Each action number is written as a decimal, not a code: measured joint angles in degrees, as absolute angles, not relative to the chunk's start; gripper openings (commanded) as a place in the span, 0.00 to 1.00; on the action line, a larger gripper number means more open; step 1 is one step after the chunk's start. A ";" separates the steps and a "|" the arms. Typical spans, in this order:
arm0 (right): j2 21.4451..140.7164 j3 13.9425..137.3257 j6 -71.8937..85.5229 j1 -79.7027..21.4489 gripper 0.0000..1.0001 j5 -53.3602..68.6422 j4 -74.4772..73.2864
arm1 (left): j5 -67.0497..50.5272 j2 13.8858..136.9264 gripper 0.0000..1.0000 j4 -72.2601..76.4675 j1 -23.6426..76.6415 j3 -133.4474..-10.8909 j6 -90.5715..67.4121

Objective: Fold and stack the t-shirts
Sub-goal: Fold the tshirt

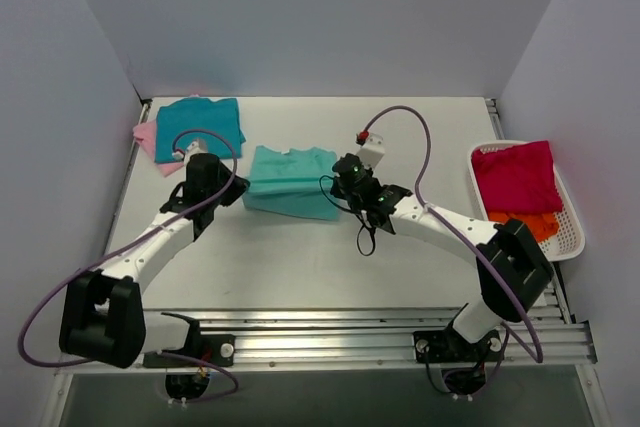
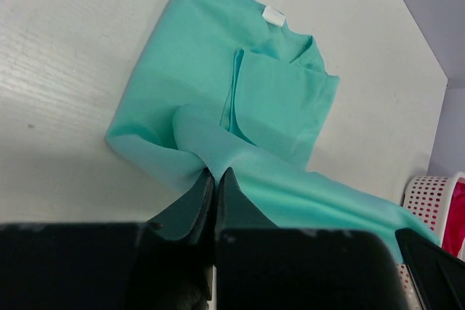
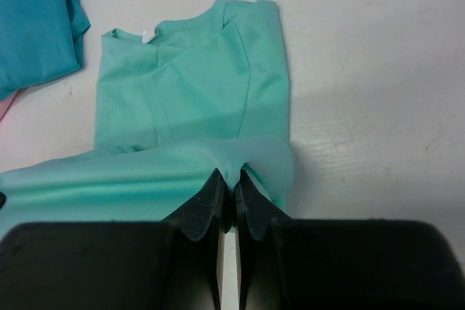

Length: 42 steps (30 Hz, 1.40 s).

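Left gripper [image 2: 216, 178] and right gripper [image 3: 233, 184], both closed, each pinch a near hem corner of the mint t-shirt [image 1: 290, 179]. Its collar [image 3: 185, 23] lies straight ahead, apparently the fold's direction.

Tees: mint [image 1: 290, 182] part-folded centre, hem lifted; teal [image 1: 200, 125] over pink [image 1: 146, 135], far left; crimson [image 1: 515, 177], orange [image 1: 540, 224] right.

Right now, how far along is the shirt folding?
Done: teal tee folded atop the pink tee, far left. In hand: mint tee half folded, left gripper and right gripper both shut on its near edge. Left: crimson tee and orange tee, unfolded in the basket.
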<state>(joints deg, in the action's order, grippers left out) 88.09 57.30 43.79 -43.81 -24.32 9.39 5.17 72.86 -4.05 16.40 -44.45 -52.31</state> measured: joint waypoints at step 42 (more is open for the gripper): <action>106.32 70.04 35.11 -19.97 1.00 -6.17 26.04 | -9.63 112.22 0.94 -5.91 3.66 -89.54 -40.62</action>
